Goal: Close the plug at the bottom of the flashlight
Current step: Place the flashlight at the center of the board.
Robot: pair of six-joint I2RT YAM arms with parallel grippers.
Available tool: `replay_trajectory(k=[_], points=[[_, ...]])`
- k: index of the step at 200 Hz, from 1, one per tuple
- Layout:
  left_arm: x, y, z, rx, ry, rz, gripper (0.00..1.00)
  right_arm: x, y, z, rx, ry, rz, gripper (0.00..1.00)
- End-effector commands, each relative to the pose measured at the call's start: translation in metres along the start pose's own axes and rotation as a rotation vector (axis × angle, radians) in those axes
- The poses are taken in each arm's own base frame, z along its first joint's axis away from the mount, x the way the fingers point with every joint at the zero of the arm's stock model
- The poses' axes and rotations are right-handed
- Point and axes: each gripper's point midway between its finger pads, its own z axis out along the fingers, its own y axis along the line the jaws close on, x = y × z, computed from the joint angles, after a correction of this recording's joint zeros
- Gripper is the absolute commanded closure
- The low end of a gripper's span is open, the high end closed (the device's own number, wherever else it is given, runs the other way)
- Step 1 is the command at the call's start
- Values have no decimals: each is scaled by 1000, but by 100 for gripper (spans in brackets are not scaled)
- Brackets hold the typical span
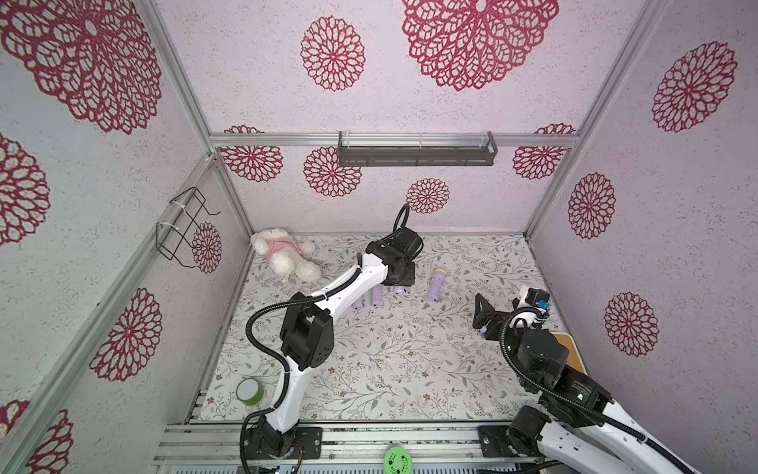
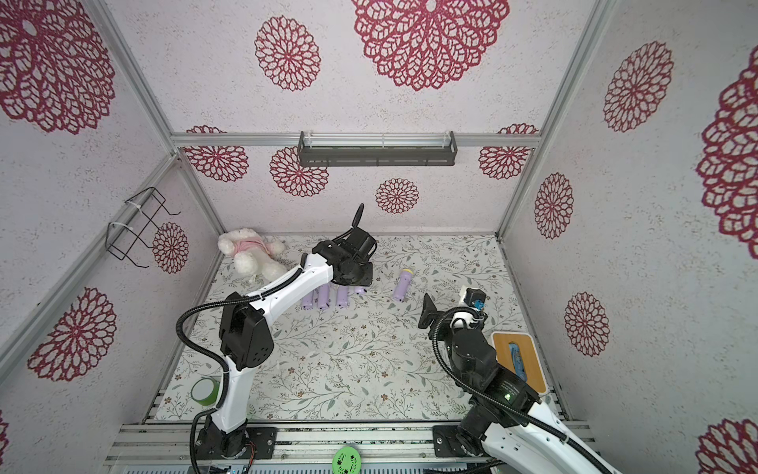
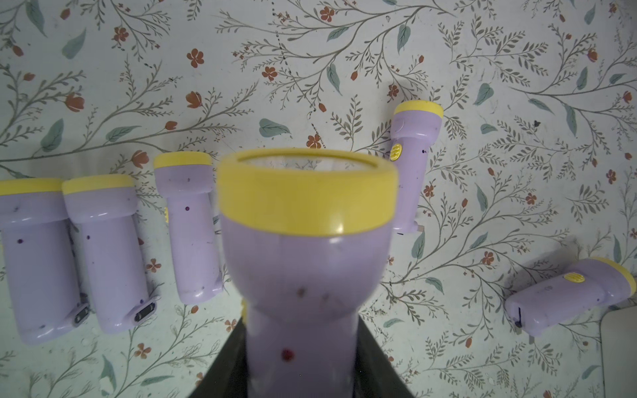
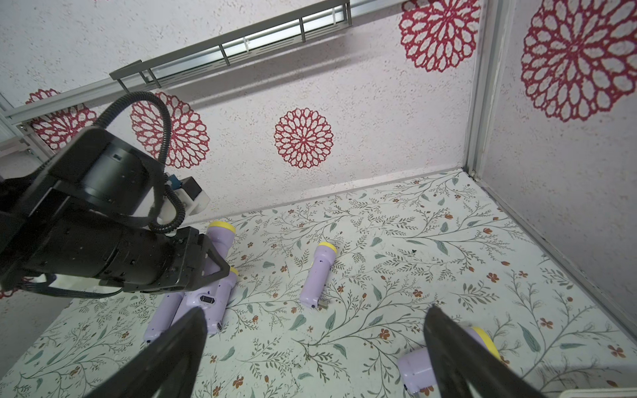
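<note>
The left claw [image 3: 299, 330] was closed part-way on the handle of the held flashlight [image 3: 303, 262], over the far half of the table [image 1: 410, 369], about midway between its left and right edges; the right claw [image 4: 314, 310] stood wide open with nothing in it, high over the table near the right edge.

What mattered most was how the flashlight's long axis lay against the left claw: the handle ran between the two jaws and the yellow-ringed head stood clear of them on the wrist camera's side; so the bottom end, where the plug sits, seemed to point the other way, down toward the table; no view showed it plainly, and whether the plug was folded in I could not tell.

From the right claw the held flashlight lay to the left and further toward the far edge, well apart; the left arm had hold of it and the right was the only free one, so any push on the plug would probably fall to the right claw, reaching in low beneath the left jaws.

Between the two claws a lone flashlight [image 1: 435, 285] lay on the table, head toward the far edge; a row of flashlights [image 2: 324, 297] lay just beside the left claw on its left; one more flashlight [image 4: 444, 361] lay almost under the right claw, partly behind a finger.
</note>
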Motion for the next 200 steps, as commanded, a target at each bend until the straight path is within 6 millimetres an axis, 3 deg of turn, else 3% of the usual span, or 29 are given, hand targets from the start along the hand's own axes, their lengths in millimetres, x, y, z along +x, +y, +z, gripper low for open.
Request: replay_trajectory(k=[1,86,200], points=[[-1,-2,3,-13,7,5,100,-15,5,-2,-14,-21,-3,1],[11,-2,37,-49,82,25,100,-6,8,1,-31,-3,-3,1],[26,16,79,-90,171,-32,100,10,17,8,-59,41,10,1]])
